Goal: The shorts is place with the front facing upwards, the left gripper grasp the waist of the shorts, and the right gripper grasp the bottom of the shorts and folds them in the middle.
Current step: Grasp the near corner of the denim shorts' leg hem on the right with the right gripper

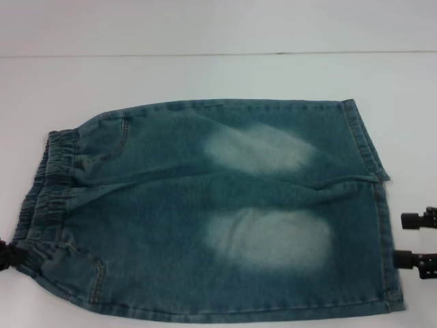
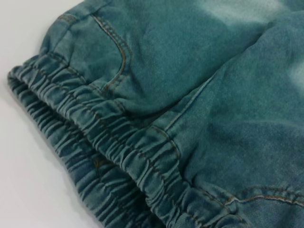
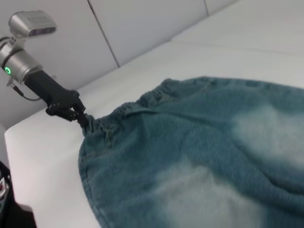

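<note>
Leftmost, the left gripper point(image 1: 8, 256) is clamped on the waist point(image 1: 42, 198) of the shorts point(image 1: 218, 212), which lie flat on the white bench point(image 1: 205, 75). Past the bottom point(image 1: 386, 239), the right gripper point(image 1: 418, 240) waits with jaws apart, holding nothing.

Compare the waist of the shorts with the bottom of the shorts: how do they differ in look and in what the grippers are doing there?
The waist of the shorts is gathered and ruffled; the bottom of the shorts is flat with straight stitching. The waist lies at the robot's left, the bottom at its right. The left gripper already touches the waist, while the right gripper sits just beside the bottom, apart from it. Both are the same faded blue-green denim.
</note>
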Tool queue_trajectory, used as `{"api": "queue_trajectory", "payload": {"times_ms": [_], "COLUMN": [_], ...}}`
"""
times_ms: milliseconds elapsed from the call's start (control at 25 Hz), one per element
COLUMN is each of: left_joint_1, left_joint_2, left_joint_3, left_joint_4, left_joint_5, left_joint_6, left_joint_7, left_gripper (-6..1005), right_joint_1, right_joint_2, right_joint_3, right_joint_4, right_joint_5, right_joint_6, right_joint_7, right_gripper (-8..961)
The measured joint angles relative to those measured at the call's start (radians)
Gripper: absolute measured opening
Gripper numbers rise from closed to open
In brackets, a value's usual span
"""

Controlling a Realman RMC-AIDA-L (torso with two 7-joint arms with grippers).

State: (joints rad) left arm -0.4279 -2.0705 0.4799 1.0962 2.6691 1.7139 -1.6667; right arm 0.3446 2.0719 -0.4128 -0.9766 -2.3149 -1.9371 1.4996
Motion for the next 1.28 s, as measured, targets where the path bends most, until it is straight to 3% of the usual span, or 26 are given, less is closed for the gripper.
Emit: {"api": "queue_trajectory", "payload": {"times_ms": [40, 160, 480, 680, 1000, 1280], "left_joint_1": [-0.001, -0.001, -0.006, -0.008, 0.004, 0.007], "left_joint_2": [0.000, -0.001, 0.000, 0.000, -0.003, -0.003], "left_joint_3": [0.004, 0.023, 0.045, 0.045, 0.045, 0.043], "left_joint_4": [0.000, -0.001, -0.003, -0.005, -0.007, -0.004], "left_joint_5": [0.000, 0.000, 0.001, 0.002, 0.002, 0.002], "left_joint_6": [-0.004, -0.024, -0.045, -0.058, -0.057, -0.051], "left_joint_7": [0.000, -0.002, -0.003, -0.004, -0.002, 0.000], "left_gripper": [49, 49, 49, 50, 50, 49], "right_joint_1": [0.003, 0.011, 0.068, 0.115, 0.145, 0.156], "right_joint_2": [0.000, 0.000, -0.031, -0.015, 0.006, 0.011], "right_joint_3": [-0.001, -0.007, -0.089, -0.164, -0.222, -0.263], "right_joint_4": [-0.021, -0.080, -0.157, -0.135, -0.092, -0.068], "right_joint_5": [-0.014, -0.049, -0.235, -0.361, -0.379, -0.389], "right_joint_6": [-0.007, -0.031, -0.049, -0.049, -0.029, -0.008], "right_joint_7": [0.026, 0.123, 0.392, 0.443, 0.477, 0.501], "right_gripper": [893, 881, 873, 897, 911, 909]}}
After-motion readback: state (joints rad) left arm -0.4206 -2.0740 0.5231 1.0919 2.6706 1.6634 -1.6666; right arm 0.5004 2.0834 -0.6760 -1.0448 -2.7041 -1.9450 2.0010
